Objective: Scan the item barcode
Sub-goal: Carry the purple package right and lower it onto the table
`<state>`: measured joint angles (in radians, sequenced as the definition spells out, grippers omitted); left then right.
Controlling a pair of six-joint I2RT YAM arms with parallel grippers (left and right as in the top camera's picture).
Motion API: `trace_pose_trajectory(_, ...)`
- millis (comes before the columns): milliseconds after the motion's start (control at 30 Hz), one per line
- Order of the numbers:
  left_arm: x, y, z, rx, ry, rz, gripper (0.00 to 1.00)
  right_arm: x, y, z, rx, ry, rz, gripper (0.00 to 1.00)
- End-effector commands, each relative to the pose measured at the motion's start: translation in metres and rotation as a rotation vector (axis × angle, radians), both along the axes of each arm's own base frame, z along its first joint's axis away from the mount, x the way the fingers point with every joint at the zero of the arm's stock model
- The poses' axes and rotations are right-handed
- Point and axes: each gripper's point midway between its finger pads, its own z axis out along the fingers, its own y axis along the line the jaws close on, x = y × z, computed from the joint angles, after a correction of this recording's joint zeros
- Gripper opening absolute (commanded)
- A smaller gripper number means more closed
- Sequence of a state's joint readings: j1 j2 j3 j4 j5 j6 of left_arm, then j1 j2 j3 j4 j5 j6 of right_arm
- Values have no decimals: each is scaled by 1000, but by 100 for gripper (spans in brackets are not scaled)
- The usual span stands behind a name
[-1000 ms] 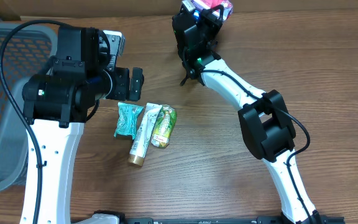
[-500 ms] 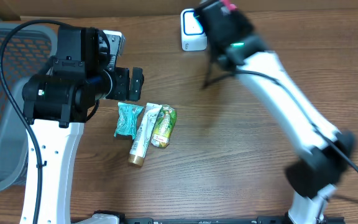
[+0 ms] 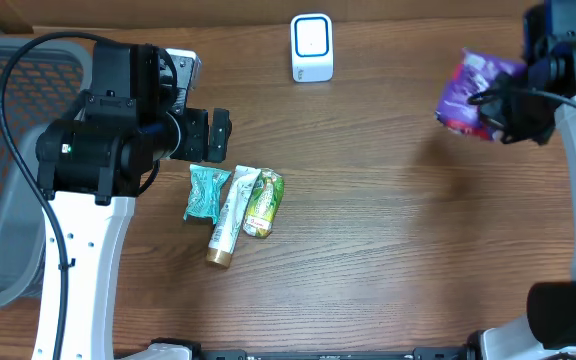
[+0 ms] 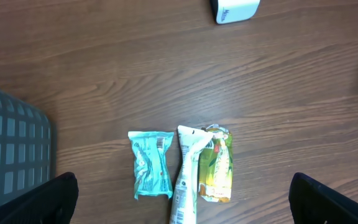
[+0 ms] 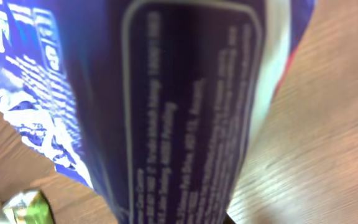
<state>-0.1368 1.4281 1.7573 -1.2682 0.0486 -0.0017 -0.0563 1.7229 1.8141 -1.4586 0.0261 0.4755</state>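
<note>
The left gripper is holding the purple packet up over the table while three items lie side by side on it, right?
Not quite. The overhead view shows the right gripper holding the purple packet; the left gripper is open and empty. Three items, teal packet, tube and green pouch, do lie side by side on the table.

R gripper [image 3: 496,108] clamped on purple pack [image 3: 468,92], far right, well apart from scanner [image 3: 311,47] at top centre. L gripper [image 3: 211,135] jaws apart, empty, near teal pack [image 3: 206,192]. Tube [image 3: 226,218] and green pouch [image 3: 264,203] lie alongside, touching. Basket [image 3: 8,120] at left edge.
</note>
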Motion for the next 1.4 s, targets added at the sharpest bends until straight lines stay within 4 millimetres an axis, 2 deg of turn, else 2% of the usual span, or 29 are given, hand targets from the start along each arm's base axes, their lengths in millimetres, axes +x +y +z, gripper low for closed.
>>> trace_pose_trajectory(0, 3, 3, 5, -4, -13, 20, 99, -6, -15, -42, 81, 62, -210, 4)
trace_pose_trajectory(67, 3, 3, 5, -4, -13, 20, 99, -6, -25, -66, 91, 70, -280, 4)
trace_pose_trajectory(233, 3, 3, 5, -4, -13, 20, 100, -9, -45, -106, 114, 69, -351, 4)
trace_pose_trajectory(400, 2, -1, 5, -22, -11, 6, 100, -28, -73, -128, 129, 100, -467, 4)
trace_pose_trajectory(467, 2, -3, 6, -29, -14, 0, 100, -30, -85, -133, 156, 84, -507, 4)
trace_pose_trajectory(567, 5, 0, 10, 6, -38, -23, 100, -26, -90, -139, 183, 53, -522, 4)
trace_pose_trajectory(800, -12, 61, 34, 175, -47, 257, 100, -26, -91, -157, 177, 34, -523, 4)
trace_pose_trajectory(833, -16, 68, 38, 183, -47, 280, 100, -27, -91, -157, 174, 35, -523, 8)
trace_pose_trajectory(867, -18, 73, 41, 184, -47, 294, 99, -27, -92, -157, 170, 36, -524, 16)
trace_pose_trajectory(933, -23, 87, 46, 185, -45, 337, 100, -27, -92, -157, 169, 35, -520, 47)
trace_pose_trajectory(967, -25, 97, 47, 180, -42, 374, 100, -27, -92, -157, 168, 34, -517, 73)
trace_pose_trajectory(1000, -27, 105, 46, 176, -39, 407, 100, -26, -92, -157, 167, 33, -511, 80)
trace_pose_trajectory(1067, -32, 124, 45, 160, -26, 487, 100, -22, -91, -153, 170, 21, -461, 87)
trace_pose_trajectory(1133, -35, 136, 43, 134, -19, 529, 100, -18, -89, -144, 180, 8, -418, 89)
trace_pose_trajectory(1267, -40, 157, 42, 76, -13, 594, 100, -4, -79, -113, 204, -48, -292, 92)
trace_pose_trajectory(1367, -40, 166, 44, 78, -28, 621, 99, 3, -61, -83, 226, -91, -176, 96)
